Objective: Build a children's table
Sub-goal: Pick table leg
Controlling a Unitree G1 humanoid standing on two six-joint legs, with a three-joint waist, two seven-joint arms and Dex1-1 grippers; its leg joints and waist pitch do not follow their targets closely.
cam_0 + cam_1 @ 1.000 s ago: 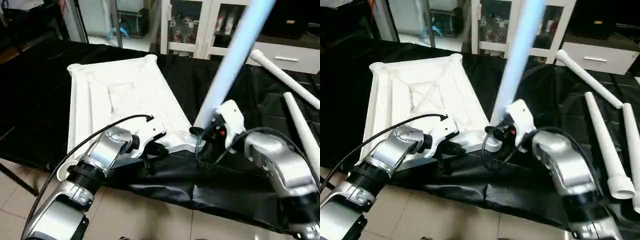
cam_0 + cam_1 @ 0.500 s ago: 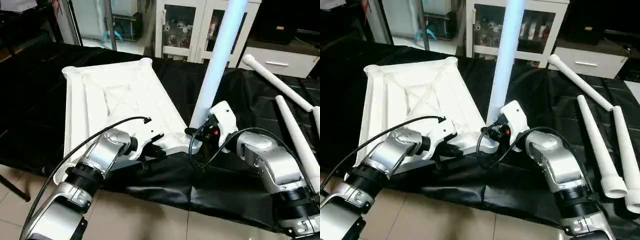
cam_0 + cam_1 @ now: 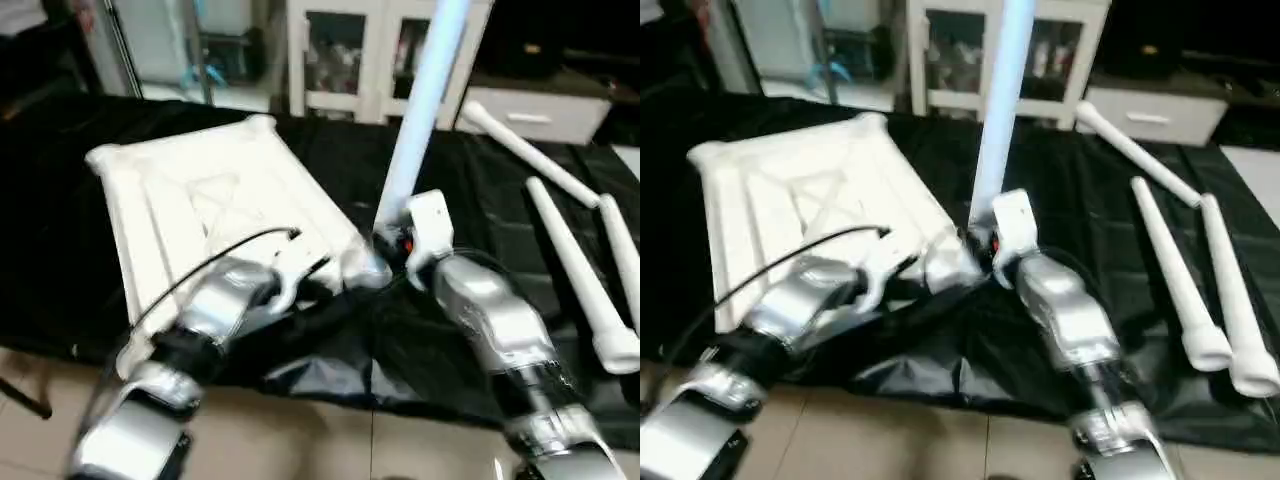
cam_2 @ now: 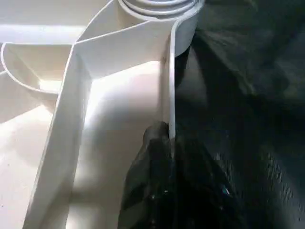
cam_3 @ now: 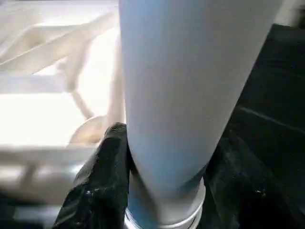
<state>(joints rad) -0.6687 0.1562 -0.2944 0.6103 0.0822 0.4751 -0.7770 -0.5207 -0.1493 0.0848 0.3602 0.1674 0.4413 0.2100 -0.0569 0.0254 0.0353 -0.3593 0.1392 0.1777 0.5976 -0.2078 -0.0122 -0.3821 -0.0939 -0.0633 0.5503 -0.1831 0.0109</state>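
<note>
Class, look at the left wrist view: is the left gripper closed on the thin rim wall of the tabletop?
Yes: the left gripper pinches the thin upright rim wall of the white tabletop between its black fingers.

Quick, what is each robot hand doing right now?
Left gripper: shut on the tabletop rim.
Right gripper: shut on the upright leg.

Head stereo pair looks down and forward over silver forearms at the black-covered work table [image 3: 100, 250]; both wrist cams sit very close, sharing the white ribbed plastic tabletop [image 4: 119, 105].
</note>
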